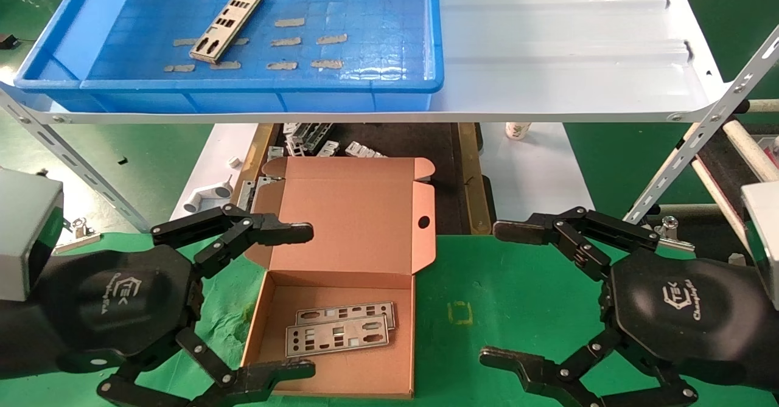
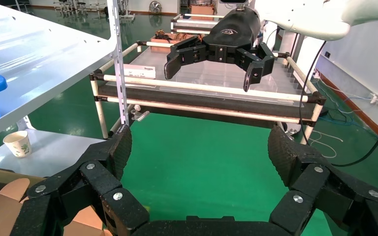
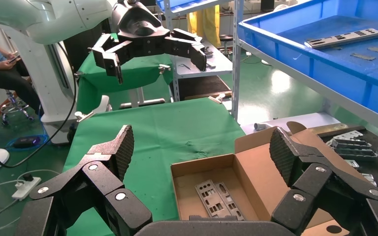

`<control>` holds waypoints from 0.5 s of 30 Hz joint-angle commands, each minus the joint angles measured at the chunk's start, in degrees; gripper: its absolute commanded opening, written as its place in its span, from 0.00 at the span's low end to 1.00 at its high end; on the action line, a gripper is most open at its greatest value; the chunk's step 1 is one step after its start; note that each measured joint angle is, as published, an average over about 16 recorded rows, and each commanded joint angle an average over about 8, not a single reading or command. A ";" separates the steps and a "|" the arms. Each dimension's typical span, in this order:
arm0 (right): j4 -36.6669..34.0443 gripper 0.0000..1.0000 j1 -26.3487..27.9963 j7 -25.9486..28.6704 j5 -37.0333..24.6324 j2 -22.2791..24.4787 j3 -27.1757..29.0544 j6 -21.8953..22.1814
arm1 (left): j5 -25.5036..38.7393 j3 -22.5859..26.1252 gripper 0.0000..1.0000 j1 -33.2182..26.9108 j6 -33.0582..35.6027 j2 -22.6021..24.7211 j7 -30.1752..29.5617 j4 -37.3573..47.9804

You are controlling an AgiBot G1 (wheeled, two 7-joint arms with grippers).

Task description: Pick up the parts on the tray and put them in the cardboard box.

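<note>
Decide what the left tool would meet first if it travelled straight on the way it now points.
Probably the right tool. The left tool, open beside the cardboard box, points across the green mat with nothing between; depth is uncertain.

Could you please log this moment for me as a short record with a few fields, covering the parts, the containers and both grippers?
parts in tray: one plate lying flat on the floor of the blue tray
parts in box: two plates, overlapping, in the cardboard box
box lid: open, flap tilted back
left gripper: open, holding nothing, at the box's left side
right gripper: open, holding nothing, over the green cloth right of the box
task state: one plate not yet moved
</note>
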 commanded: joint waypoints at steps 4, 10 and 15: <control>0.00 1.00 0.00 0.00 0.00 0.00 0.00 0.00 | 0.01 0.02 1.00 -0.01 0.00 0.01 0.01 0.02; 0.00 1.00 0.00 0.00 0.00 0.00 0.00 0.00 | 0.01 0.02 1.00 -0.01 0.00 0.01 0.02 0.03; 0.00 1.00 0.00 0.00 0.00 0.00 0.00 0.00 | 0.01 0.02 1.00 -0.01 0.00 0.01 0.02 0.03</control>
